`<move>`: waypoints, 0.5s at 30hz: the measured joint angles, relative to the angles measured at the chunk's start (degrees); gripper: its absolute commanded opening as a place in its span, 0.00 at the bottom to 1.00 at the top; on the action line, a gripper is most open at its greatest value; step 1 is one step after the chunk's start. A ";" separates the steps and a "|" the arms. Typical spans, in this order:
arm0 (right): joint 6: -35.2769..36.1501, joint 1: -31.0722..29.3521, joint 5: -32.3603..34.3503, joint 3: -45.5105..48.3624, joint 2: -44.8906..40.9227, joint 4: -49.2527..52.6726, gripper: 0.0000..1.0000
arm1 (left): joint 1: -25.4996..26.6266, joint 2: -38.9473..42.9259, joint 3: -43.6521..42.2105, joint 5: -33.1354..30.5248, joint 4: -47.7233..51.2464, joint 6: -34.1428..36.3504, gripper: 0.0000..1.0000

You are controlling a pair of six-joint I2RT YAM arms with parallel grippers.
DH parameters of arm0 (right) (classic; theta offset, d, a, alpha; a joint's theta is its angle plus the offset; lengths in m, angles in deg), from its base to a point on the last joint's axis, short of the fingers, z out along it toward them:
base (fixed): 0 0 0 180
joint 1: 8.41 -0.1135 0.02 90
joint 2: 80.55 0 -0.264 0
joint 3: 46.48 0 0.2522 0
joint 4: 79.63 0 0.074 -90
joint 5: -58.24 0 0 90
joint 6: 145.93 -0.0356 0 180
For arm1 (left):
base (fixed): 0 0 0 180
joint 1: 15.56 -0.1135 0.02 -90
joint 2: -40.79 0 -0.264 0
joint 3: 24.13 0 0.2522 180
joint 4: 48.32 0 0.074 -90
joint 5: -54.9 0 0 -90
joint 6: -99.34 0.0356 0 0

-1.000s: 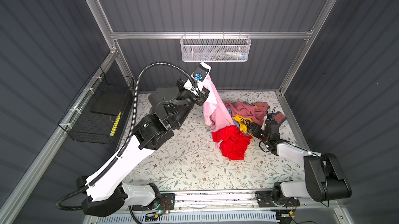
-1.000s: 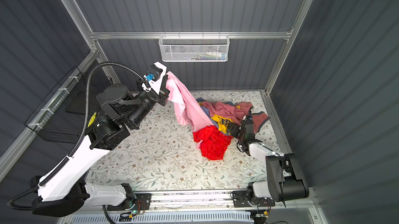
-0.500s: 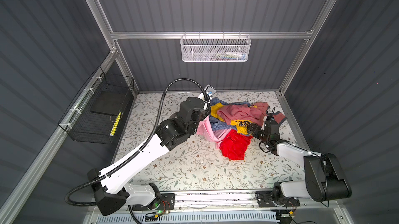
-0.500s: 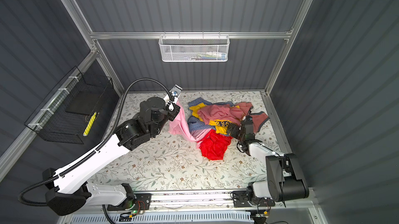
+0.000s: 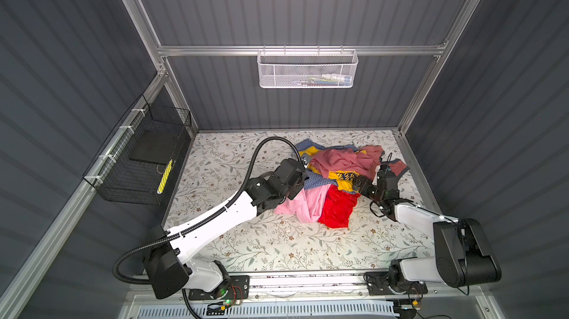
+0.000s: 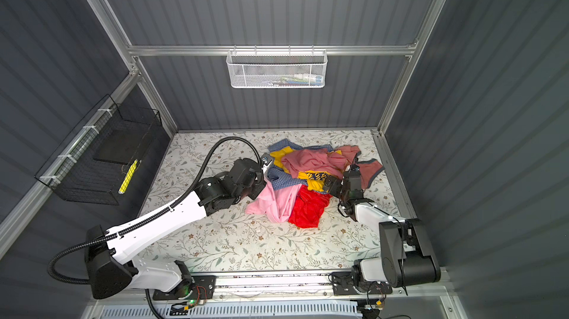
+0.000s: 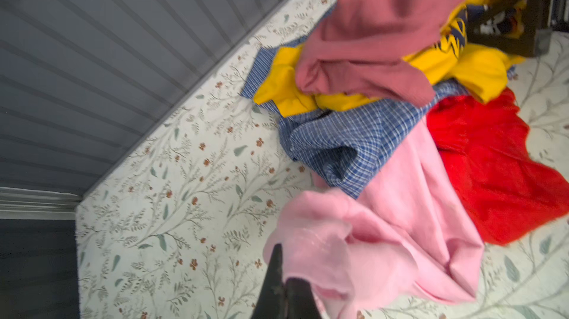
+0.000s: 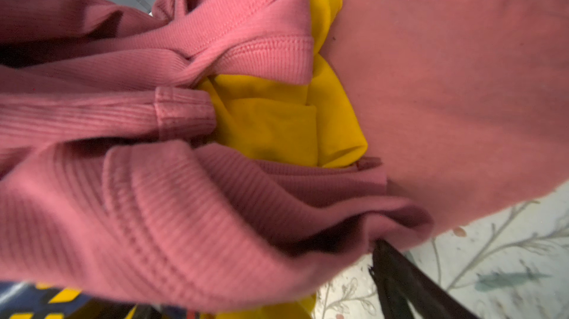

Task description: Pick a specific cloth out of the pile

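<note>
Beside the pile (image 5: 340, 168), the light pink cloth (image 5: 303, 205) lies partly on the floral table (image 5: 277, 249), its far end tucked under the blue checked garment (image 7: 354, 142) and touching the red garment (image 5: 337, 208). The left gripper (image 7: 284, 280) is clamped on a pink fold. A low, sideways pull away from the heap should free it without dragging neighbours. The right gripper (image 8: 397, 274), pressed against the dusty-rose garment (image 8: 215, 209), is open.
</note>
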 measured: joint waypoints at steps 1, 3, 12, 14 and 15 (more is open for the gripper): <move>0.02 0.00 -0.02 0.00 0.00 0.00 0.99 | 0.02 0.83 -1.70 2.29 -0.04 -0.72 0.00; 0.02 0.00 -0.02 0.00 0.00 0.02 0.99 | 0.13 1.95 -3.56 5.49 0.20 -1.66 0.00; 0.20 0.00 -0.11 -0.35 0.00 0.68 0.99 | 5.11 5.35 -6.43 8.81 -2.05 -3.93 0.00; 0.22 0.00 -0.15 -0.35 0.00 0.70 0.99 | 6.47 7.34 -6.64 7.96 -2.45 -4.31 0.00; 0.22 0.00 -0.17 -0.35 0.00 0.70 0.99 | 7.13 7.91 -6.64 7.69 -2.91 -4.59 0.00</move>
